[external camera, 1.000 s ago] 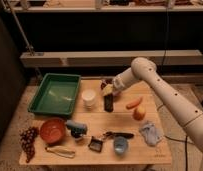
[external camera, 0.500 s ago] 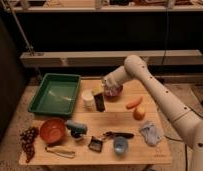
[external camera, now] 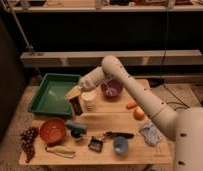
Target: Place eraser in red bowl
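Observation:
My gripper [external camera: 76,95] hangs over the middle-left of the wooden table [external camera: 102,122], just left of the white cup [external camera: 88,100]. It is shut on the eraser [external camera: 75,104], a black block with a pale tan face, held above the table by the green tray's right edge. The red bowl [external camera: 52,130] sits on the table at the front left, below and to the left of the eraser, and looks empty.
A green tray [external camera: 51,92] lies at the back left. A dark purple bowl [external camera: 111,89] stands behind the cup. A carrot [external camera: 131,105], an orange [external camera: 139,114], a cloth [external camera: 150,134], a blue cup [external camera: 120,145], a teal-handled brush [external camera: 75,126] and grapes [external camera: 27,141] lie around.
My gripper has moved left with the eraser, from right of the white cup to its left side, closer to the red bowl.

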`<state>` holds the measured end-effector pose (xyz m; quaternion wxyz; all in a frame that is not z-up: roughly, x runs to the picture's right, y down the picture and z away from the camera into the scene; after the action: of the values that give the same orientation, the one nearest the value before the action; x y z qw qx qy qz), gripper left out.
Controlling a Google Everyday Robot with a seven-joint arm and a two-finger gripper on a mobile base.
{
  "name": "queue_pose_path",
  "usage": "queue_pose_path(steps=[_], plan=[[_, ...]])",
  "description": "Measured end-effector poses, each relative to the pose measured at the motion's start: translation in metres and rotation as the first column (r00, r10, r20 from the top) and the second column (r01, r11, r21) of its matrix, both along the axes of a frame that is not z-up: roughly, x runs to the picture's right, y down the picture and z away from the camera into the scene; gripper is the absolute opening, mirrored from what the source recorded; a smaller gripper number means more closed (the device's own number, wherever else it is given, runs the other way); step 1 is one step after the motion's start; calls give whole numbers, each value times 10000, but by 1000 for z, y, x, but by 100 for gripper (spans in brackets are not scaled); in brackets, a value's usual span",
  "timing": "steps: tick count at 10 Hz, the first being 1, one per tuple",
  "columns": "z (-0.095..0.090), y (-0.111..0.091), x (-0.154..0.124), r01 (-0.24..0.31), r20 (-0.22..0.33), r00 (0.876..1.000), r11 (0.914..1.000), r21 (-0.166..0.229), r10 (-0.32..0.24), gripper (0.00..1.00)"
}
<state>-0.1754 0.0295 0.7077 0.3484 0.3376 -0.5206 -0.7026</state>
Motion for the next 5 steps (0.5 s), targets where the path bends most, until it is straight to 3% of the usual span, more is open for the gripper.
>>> queue_pose_path(steps=[2,3,4,5], plan=[[-24,14,-44,441,1431,9887,9989,124,-454,0],[-40,23,-71,660,2370,9688,9973,337,-721,0],[-54,32,-95,758,3295,9396,9951,628,-923,0],[-67,43,-119,723,4331,8948,9924,992,-1085,0]])
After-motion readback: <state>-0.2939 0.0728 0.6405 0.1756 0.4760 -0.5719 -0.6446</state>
